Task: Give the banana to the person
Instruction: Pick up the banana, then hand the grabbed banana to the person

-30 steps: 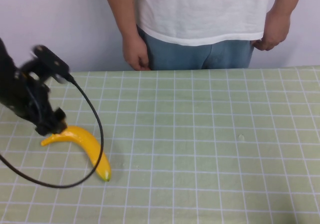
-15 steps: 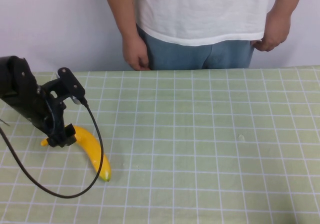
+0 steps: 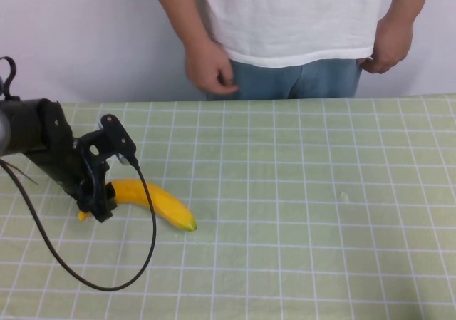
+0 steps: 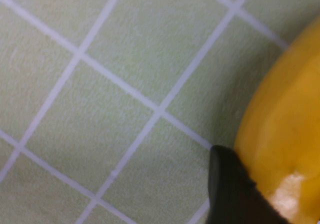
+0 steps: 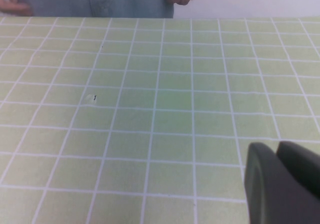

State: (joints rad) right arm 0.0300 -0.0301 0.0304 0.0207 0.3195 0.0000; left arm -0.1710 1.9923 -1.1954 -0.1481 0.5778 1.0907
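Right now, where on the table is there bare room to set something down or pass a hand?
Bare grid cloth runs from the banana's green tip to the table's right edge, and along the person's side. Crowded only at the left: the left hand grips the banana, cable looping below. The right hand is out of the high view.

One banana [image 3: 153, 200] on the checked table [image 3: 320, 227], one person [image 3: 292, 28] behind it, and two grippers: left gripper [image 3: 98, 207], right gripper [image 5: 282, 184].
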